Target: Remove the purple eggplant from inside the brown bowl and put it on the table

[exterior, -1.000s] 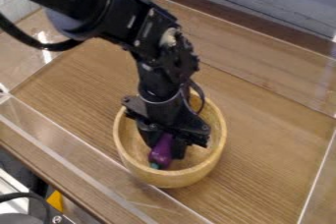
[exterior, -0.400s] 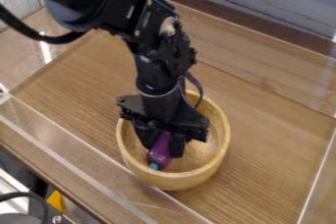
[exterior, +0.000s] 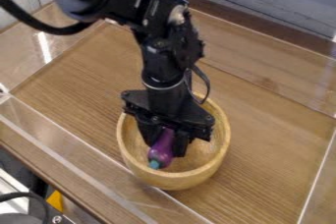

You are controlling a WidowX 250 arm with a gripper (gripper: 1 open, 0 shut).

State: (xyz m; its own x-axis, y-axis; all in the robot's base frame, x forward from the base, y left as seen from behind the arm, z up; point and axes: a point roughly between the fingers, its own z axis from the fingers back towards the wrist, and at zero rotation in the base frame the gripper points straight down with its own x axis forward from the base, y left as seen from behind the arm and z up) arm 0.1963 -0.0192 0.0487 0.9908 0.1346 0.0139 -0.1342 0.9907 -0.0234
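Note:
The purple eggplant [exterior: 161,150] hangs at a slant between my gripper's fingers, its teal stem tip pointing toward the near-left rim of the brown bowl [exterior: 210,163]. My gripper [exterior: 163,144] points straight down over the bowl's left half and is shut on the eggplant. The eggplant's lower end still sits below the bowl's thick rim. The black arm reaches in from the upper left and hides the bowl's far rim. The wood-grain table [exterior: 92,85] lies all around the bowl.
Clear acrylic walls [exterior: 53,159] border the table at the front, left and right. A pale wall runs behind the far edge. Bare wood lies left of the bowl and beyond it.
The gripper has risen slightly with the eggplant, which now hangs a bit higher in the bowl. The arm has shifted a little to the right.

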